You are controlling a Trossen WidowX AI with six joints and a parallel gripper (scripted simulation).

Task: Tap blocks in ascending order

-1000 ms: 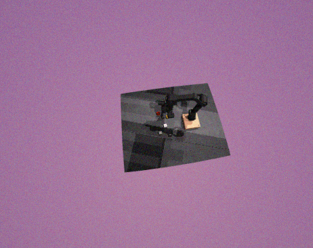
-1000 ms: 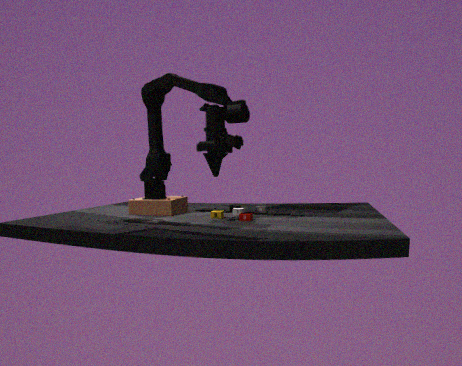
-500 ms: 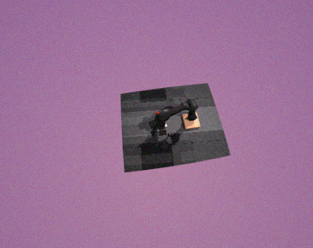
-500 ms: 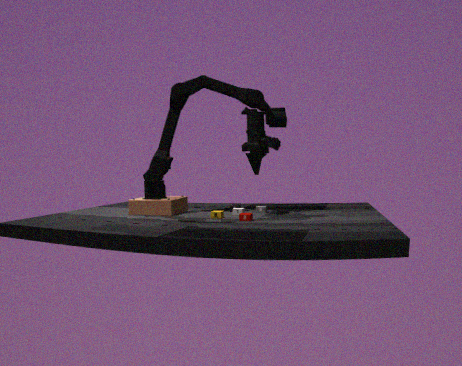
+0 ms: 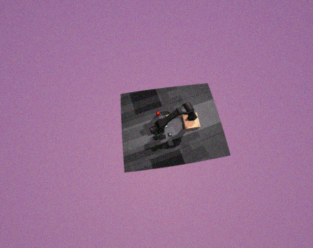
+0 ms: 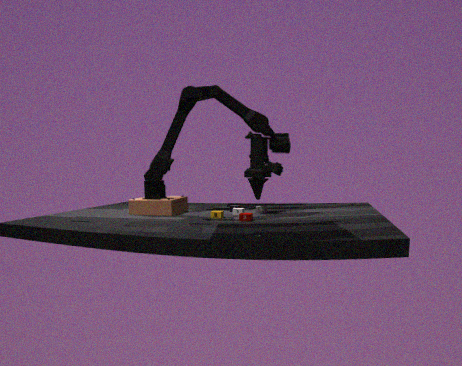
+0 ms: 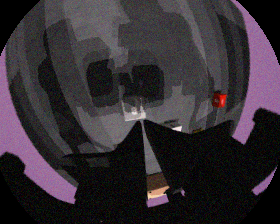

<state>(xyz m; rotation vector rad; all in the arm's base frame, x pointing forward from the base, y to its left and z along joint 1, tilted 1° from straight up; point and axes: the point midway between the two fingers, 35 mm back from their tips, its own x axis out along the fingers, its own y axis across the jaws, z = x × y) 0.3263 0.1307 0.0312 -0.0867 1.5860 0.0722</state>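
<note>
My gripper (image 6: 257,198) (image 7: 141,123) is shut and empty, pointing down above the table. A light grey block (image 6: 259,209) (image 7: 134,115) is below its tips, just beyond them in the wrist view. A white block (image 6: 238,211) (image 7: 177,129) lies nearby, partly hidden by the fingers in the wrist view. A red block (image 5: 158,113) (image 6: 245,217) (image 7: 219,100) is at the right in the wrist view. A yellow block (image 5: 167,116) (image 6: 217,214) is partly covered by the arm in the top view. A dark block (image 5: 169,134) also stands on the table. The digits are too blurred to read surely.
The arm rises from a wooden base (image 5: 192,125) (image 6: 158,207) on a dark patterned table (image 5: 208,146) (image 6: 112,235). The arm and its shadows cover part of the block area in the top view.
</note>
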